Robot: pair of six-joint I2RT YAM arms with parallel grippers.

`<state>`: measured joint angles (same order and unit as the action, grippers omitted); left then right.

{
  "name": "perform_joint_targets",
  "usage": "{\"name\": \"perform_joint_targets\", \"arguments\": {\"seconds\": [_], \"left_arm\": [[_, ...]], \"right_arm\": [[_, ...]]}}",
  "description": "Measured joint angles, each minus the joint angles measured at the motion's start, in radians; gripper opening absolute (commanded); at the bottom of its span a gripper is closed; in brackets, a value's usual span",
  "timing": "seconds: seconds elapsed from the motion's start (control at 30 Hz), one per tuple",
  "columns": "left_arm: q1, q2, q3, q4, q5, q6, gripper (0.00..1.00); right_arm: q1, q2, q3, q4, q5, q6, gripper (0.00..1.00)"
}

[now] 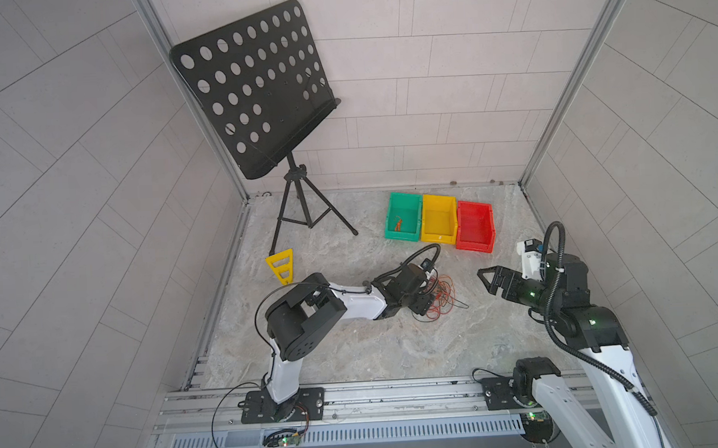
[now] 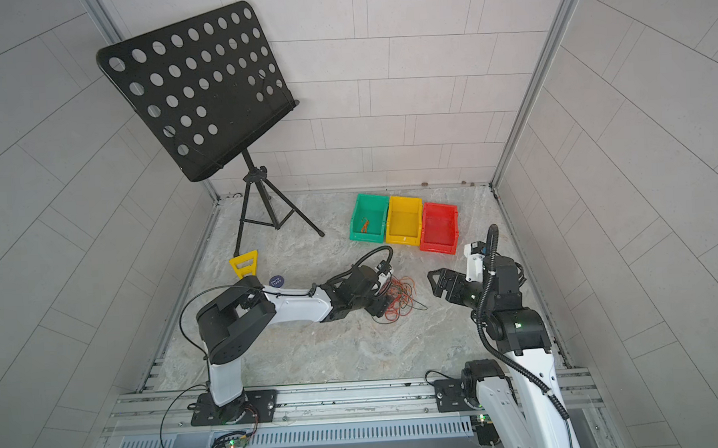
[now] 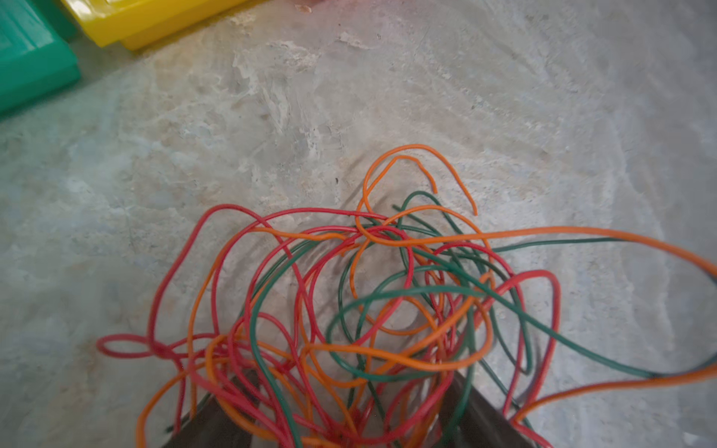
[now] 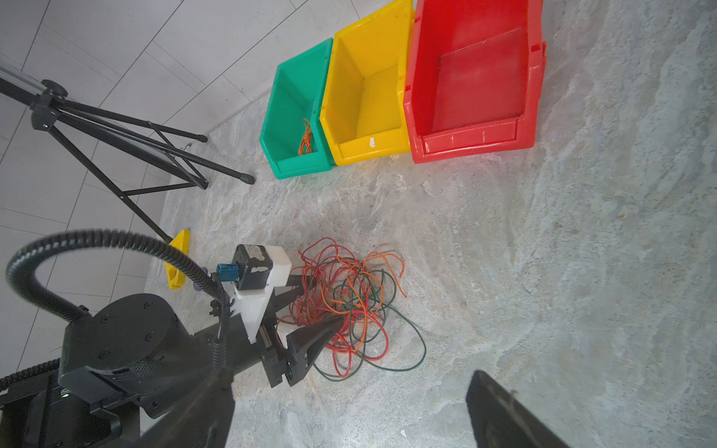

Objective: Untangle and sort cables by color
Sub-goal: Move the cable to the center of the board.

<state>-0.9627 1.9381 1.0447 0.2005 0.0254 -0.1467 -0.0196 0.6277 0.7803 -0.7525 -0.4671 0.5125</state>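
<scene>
Near the middle of the grey stone-look table (image 1: 354, 350) lies a tangled heap of thin red, orange and green cables (image 1: 441, 298). They look very light and floppy, and the loops hook into each other. I think pulling one cable would drag others along with it. A good place to grab looks like a loose end or a loop that sticks out at the edge of the heap, such as the orange ends on the far side.

The black left gripper (image 4: 322, 300) is down in the heap. Its two fingers (image 3: 485, 415) are spread apart, with many cables between them but not squeezed. The black right gripper (image 1: 487, 283) hangs off to the side, well apart from the heap, spread wide and holding nothing.

Three plastic bins stand side by side at the back. The green bin (image 4: 271, 128) holds a little bunch of orange wire (image 4: 305, 137). I see nothing in the yellow bin (image 4: 372, 149) or the red bin (image 4: 465, 143).
</scene>
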Motion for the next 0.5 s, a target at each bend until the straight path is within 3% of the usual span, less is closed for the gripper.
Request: {"name": "perform_joint_targets", "arguments": {"seconds": [0.2, 0.5], "left_arm": [[0.000, 0.008, 0.048, -0.085, -0.038, -0.014, 0.28], [0.055, -0.121, -0.106, -0.092, -0.082, -0.079, 0.22]], "right_arm": [[0.000, -0.005, -0.003, 0.000, 0.000, -0.002, 0.90], [0.000, 0.003, -0.003, -0.001, -0.023, -0.021, 0.76]]}}
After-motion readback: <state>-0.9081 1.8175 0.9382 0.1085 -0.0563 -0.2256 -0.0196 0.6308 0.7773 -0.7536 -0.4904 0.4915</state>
